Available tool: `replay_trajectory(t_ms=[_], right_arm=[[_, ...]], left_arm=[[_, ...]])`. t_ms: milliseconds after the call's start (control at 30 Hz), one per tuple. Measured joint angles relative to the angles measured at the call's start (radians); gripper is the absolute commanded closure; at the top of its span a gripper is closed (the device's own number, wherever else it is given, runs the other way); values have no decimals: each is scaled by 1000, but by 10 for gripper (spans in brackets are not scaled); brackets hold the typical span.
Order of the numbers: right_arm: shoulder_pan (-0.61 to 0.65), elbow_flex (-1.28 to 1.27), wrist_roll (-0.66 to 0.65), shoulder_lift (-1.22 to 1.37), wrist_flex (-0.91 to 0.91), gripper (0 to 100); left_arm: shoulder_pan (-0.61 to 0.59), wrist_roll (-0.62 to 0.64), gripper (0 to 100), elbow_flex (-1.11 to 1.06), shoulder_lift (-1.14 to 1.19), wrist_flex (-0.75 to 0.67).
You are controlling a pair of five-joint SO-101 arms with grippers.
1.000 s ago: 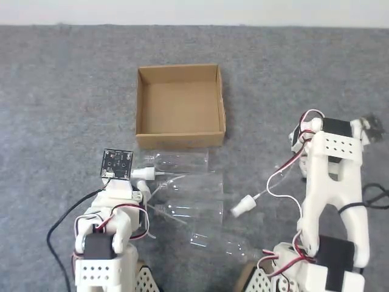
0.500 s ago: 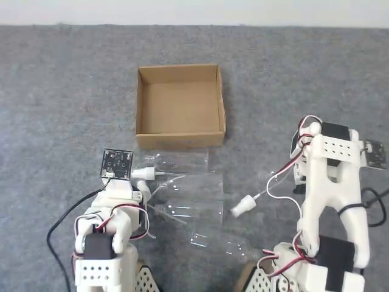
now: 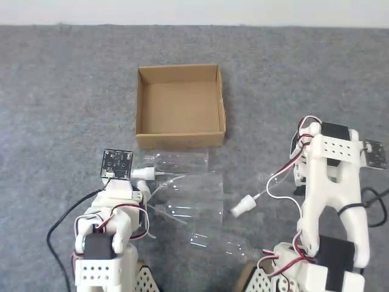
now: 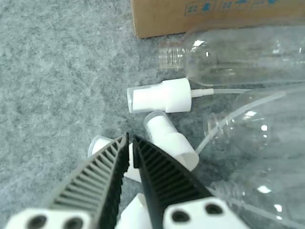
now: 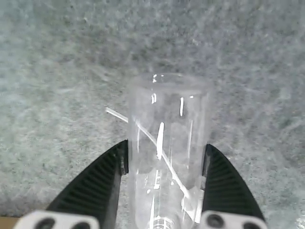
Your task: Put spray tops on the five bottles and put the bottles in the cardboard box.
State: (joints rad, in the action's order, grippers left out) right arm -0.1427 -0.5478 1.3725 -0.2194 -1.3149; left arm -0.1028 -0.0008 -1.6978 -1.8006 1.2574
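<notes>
Right arm (image 3: 331, 176) shifted, right gripper (image 5: 165, 145) clasping clear bottle (image 5: 167, 105), box (image 4: 162, 19) print illegible

Left gripper (image 4: 129, 138): jaws closed together, empty, held low. Right gripper (image 5: 165, 144): jaws clamped on clear bottle (image 5: 167, 109), arm upright.

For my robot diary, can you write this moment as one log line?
left gripper: shut, over spray tops | right gripper: shut on bottle | cardboard box: no bottles inside

Grey felt table (image 3: 61, 91) with task items.
Open cardboard box (image 3: 180, 140); clear bottles (image 3: 182, 162) lying just beside its near wall; white spray tops (image 4: 159, 95) loose by them.
</notes>
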Motion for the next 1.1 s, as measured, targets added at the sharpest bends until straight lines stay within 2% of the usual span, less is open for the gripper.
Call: replay_trajectory(t_ms=[167,233,700,967,1100], right_arm=[[-2,0,2,0,0,649],[-2,0,2,0,0,615],[-2,2,-3,0,-17,611],[0,203,-149,0,-250,611],[0,235,-362,0,-315,611]], left_arm=[[0,0,988,0,0,0],[0,0,988,0,0,0],[0,0,988,0,0,0],[0,0,988,0,0,0],[0,0,988,0,0,0]])
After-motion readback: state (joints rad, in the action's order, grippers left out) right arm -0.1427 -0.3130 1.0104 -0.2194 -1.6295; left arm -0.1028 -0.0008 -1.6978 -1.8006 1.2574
